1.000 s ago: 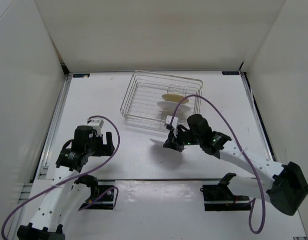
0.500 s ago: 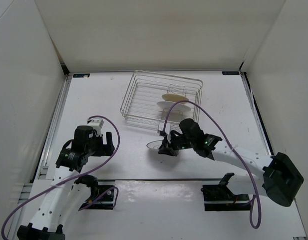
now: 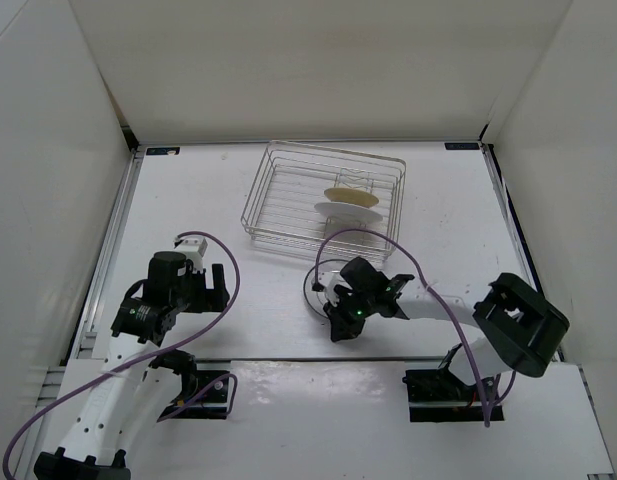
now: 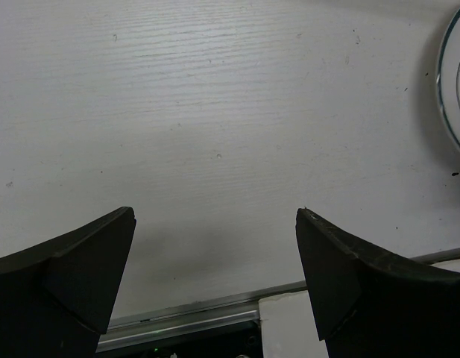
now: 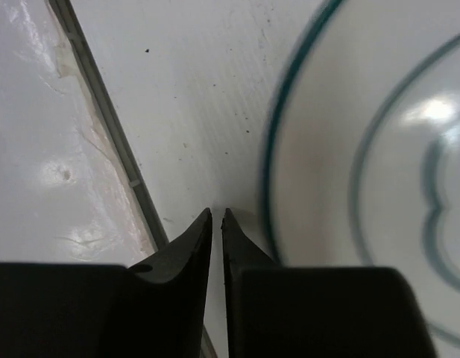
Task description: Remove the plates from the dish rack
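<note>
The silver wire dish rack point(image 3: 288, 190) stands at the back centre. A tan plate point(image 3: 350, 196) and a white plate point(image 3: 337, 209) stand on edge in its right half. A third white plate point(image 3: 321, 283) with teal rings lies flat on the table in front of the rack. It also shows in the right wrist view point(image 5: 364, 186) and at the left wrist view's right edge point(image 4: 457, 82). My right gripper point(image 3: 335, 328) point(image 5: 217, 212) is shut and empty, its tips just beside that plate's near rim. My left gripper point(image 3: 216, 285) point(image 4: 215, 224) is open and empty, well above bare table left of the plate.
A metal strip point(image 5: 110, 127) marks the table's near edge, just left of my right fingertips. White walls enclose the table on three sides. The two arm bases stand at the near edge.
My right arm swung down and towards the near edge with the white plate. The plate went from held on edge to lying flat on the table, free of the jaws. The left arm has not moved.
</note>
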Action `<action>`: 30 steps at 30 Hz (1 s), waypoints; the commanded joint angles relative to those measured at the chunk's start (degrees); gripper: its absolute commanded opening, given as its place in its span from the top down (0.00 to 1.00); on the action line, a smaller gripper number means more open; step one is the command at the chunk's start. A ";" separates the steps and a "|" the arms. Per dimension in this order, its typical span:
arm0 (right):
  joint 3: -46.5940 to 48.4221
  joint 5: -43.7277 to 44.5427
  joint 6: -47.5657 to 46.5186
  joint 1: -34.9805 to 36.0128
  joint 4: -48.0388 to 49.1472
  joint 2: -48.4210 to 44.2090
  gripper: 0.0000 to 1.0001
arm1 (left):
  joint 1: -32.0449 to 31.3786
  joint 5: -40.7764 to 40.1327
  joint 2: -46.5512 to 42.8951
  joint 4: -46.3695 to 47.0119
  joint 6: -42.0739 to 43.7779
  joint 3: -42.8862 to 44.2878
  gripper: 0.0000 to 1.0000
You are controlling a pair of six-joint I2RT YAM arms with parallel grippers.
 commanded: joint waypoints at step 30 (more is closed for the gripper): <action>49.71 42.11 -20.52 -2.61 -31.84 -1.19 0.34 | -0.08 0.77 -1.47 0.50 -0.11 0.97 0.00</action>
